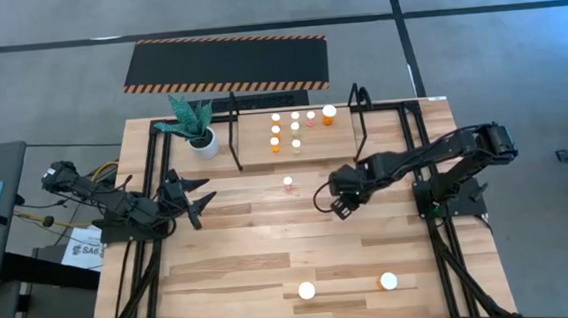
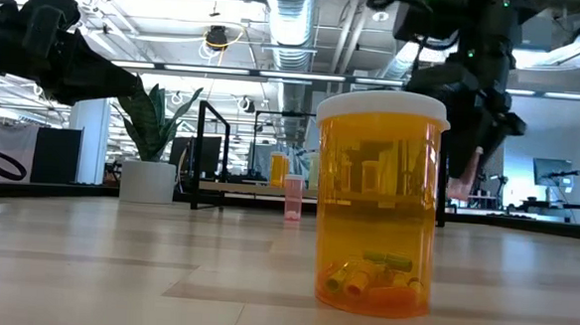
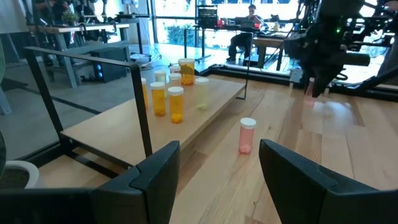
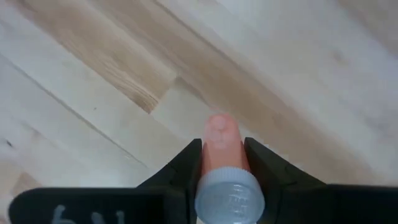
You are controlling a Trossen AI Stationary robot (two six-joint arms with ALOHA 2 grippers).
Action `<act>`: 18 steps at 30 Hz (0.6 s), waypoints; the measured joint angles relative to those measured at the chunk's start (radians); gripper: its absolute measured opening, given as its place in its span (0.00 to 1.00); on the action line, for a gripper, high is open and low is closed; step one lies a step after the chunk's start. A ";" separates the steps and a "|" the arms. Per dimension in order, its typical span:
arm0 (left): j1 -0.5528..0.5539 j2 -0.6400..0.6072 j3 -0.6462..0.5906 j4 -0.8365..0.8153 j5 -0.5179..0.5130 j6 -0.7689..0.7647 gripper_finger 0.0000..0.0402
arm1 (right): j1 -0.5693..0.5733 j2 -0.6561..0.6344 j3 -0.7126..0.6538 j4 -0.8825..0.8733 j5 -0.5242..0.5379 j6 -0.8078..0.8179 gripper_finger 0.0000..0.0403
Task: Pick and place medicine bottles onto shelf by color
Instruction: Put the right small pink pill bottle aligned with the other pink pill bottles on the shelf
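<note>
Pink bottle (image 4: 222, 163) between right end effector (image 4: 224, 163) fingers.

Bottles (image 1: 294, 128) on shelf (image 1: 237, 132), plant (image 1: 194, 125) alongside.

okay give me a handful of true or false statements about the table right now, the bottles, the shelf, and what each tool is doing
1. The right tool is shut on a pink bottle. True.
2. The left tool holds a bottle. False: it is open and empty, waiting near the plant pot.
3. Several bottles already stand on the shelf. True: a cluster stands between its end loops.
4. A pink bottle with a white cap stands on the shelf. True: one stands there, and another stands on the table, in front of the shelf.
5. Two white-capped bottles stand near the table's front edge. True: one and another.
</note>
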 joint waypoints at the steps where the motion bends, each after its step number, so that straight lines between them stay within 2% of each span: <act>1: 0.000 0.000 0.000 0.000 0.000 0.000 0.52 | 0.000 0.000 0.010 -0.007 0.010 -0.036 0.29; 5: 0.000 0.000 0.000 0.000 0.000 0.000 0.52 | 0.000 0.000 0.046 -0.016 0.061 -0.175 0.31; 13: 0.000 0.000 0.000 0.000 0.000 0.000 0.52 | -0.006 0.000 0.102 -0.010 0.206 -0.435 0.28; 18: 0.000 0.000 0.000 0.000 0.000 0.000 0.52 | -0.046 0.000 0.115 -0.001 0.233 -0.593 0.29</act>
